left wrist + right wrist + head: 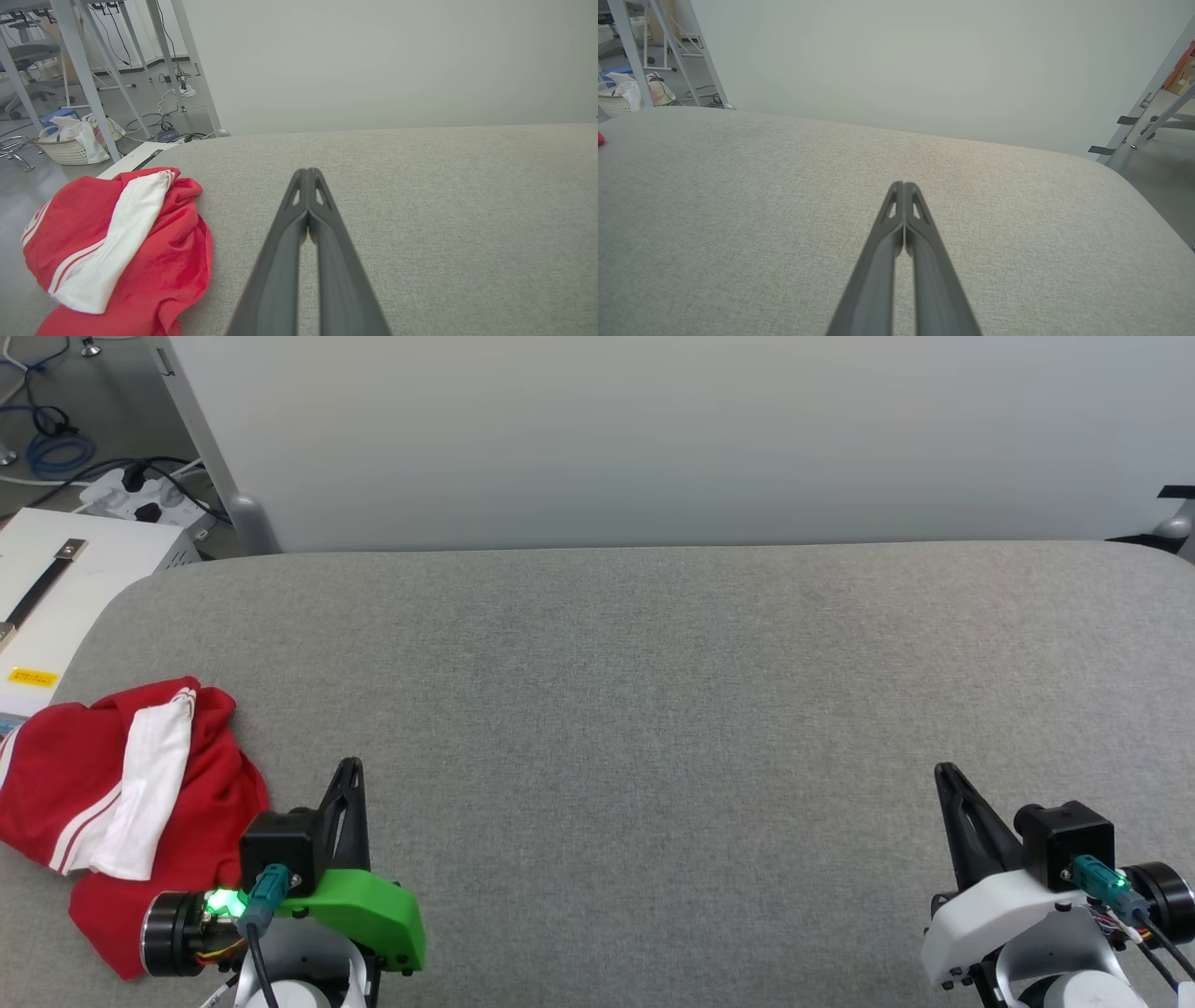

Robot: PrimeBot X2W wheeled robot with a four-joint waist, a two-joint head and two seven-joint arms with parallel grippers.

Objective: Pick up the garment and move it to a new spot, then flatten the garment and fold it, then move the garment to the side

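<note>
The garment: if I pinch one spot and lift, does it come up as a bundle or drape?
Probably floppy: the garment lies crumpled in soft folds, so it should hang and unfurl from one pinch. Likely light, thin cloth. Pushed, it may bunch rather than slide on the textured grey cover.

On the table (653, 709), at its near left corner: the garment (131, 803), bunched in 1 heap, reaching the left edge. Just right of the heap: the left gripper (349, 767), fingers pointing toward the far side. Well apart, at the near right, over bare table: the right gripper (945, 773), pointing the same way. Behind the table, along its far edge: a panel (653, 429). Left of the table, beyond the garment: a box (56, 588). Farther left, on the floor (28, 196): a basket (70, 149).
</note>
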